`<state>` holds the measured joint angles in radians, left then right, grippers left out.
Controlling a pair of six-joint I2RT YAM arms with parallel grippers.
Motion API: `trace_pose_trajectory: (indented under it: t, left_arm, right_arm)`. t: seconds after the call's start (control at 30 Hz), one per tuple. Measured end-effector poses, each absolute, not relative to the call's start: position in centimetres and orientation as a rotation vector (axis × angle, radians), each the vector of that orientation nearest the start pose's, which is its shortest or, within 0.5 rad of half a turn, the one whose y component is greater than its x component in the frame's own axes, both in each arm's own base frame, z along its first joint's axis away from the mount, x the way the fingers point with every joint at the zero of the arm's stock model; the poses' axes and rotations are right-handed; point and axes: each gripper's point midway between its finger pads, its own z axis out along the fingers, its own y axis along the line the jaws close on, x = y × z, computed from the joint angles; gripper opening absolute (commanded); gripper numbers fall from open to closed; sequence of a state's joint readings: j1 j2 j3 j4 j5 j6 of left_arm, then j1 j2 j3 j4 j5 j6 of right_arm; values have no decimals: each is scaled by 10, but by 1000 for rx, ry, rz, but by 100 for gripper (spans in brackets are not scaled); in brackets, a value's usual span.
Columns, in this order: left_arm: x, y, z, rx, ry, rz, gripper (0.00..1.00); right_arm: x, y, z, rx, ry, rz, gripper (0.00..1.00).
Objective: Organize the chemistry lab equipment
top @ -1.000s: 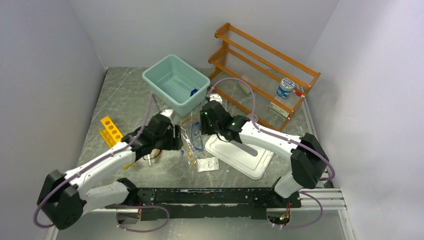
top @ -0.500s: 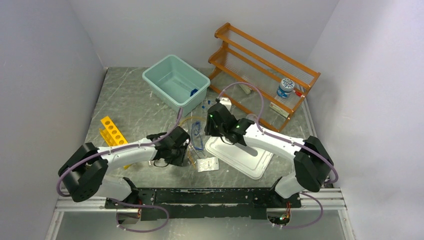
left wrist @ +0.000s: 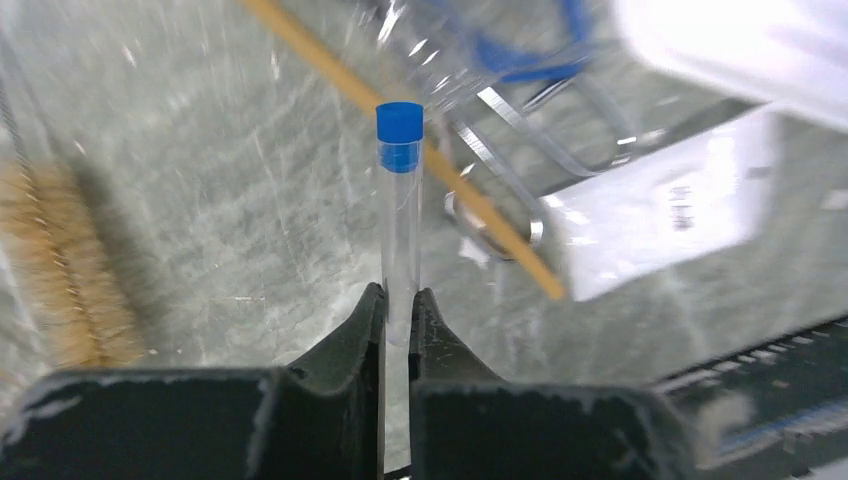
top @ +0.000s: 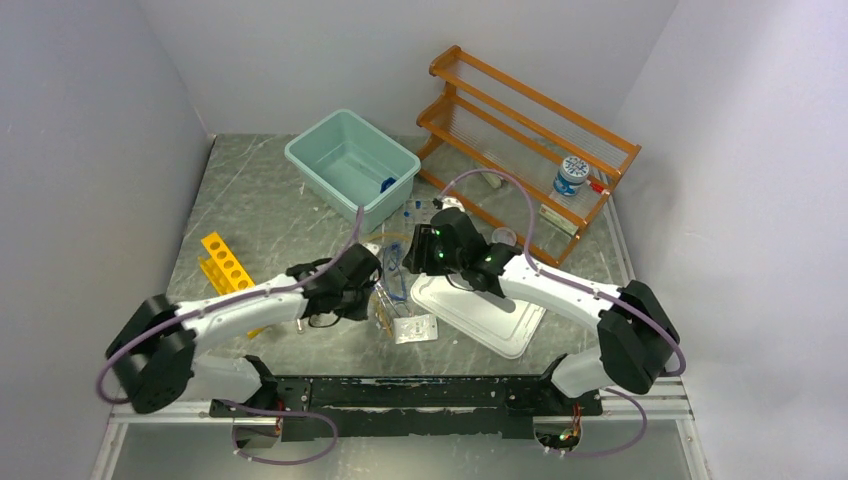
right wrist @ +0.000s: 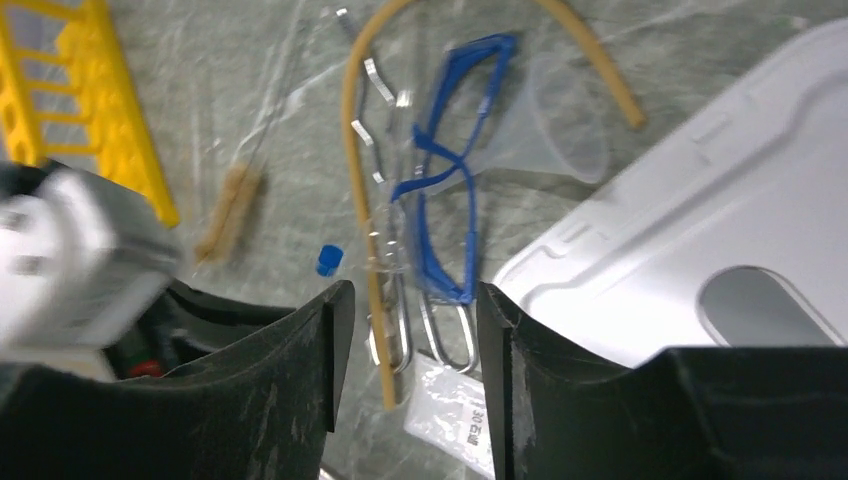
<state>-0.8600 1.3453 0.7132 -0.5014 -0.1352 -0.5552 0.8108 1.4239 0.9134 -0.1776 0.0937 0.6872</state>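
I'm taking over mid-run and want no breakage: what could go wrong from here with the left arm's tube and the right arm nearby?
The left gripper pinches the blue-capped tube only at its bottom end, so it may tilt or slip. The right gripper hangs open over overlapping goggles, amber tubing and tongs; a grab may drag several.

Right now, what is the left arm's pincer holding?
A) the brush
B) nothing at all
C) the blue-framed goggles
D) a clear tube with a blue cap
D: in the left wrist view the left pincer is closed on one end of a clear blue-capped tube, which sticks out from between its fingers.
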Motion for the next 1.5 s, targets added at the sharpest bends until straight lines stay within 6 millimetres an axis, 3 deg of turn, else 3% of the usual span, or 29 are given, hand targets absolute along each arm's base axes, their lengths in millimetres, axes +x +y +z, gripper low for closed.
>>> trace_pose_trajectory:
  t: [0.17, 0.27, 0.33, 0.53, 0.7, 0.8, 0.97, 1.23, 1.5]
  left_arm:
    - [201, -227, 112, 414, 2445, -435, 5]
    - [214, -239, 160, 453, 2289, -512, 5]
    - [217, -242, 175, 474, 2232, -527, 5]
    - [222, -240, 179, 513, 2195, -499, 5]
    - [226, -236, 180, 496, 2185, -467, 5]
    - [227, -235, 180, 489, 2181, -459, 5]
    - [228, -237, 182, 489, 2172, -463, 5]
    - [229, -238, 183, 495, 2164, -467, 5]
    - [229, -237, 183, 500, 2163, -465, 5]
  right_arm:
    - [254, 317, 136, -216, 2336, 854, 68]
    - [249, 330, 149, -255, 2312, 961, 69]
    - [252, 334, 160, -250, 2291, 1017, 64]
    - [274, 328, 187, -158, 2228, 1112, 55]
    - [275, 328, 207, -163, 2171, 1178, 68]
    - [269, 334, 215, -204, 2147, 1233, 70]
    - [268, 343, 217, -254, 2153, 1276, 53]
    - [271, 350, 209, -274, 2177, 1287, 44]
    - [272, 361, 211, -315, 2185, 1339, 19]
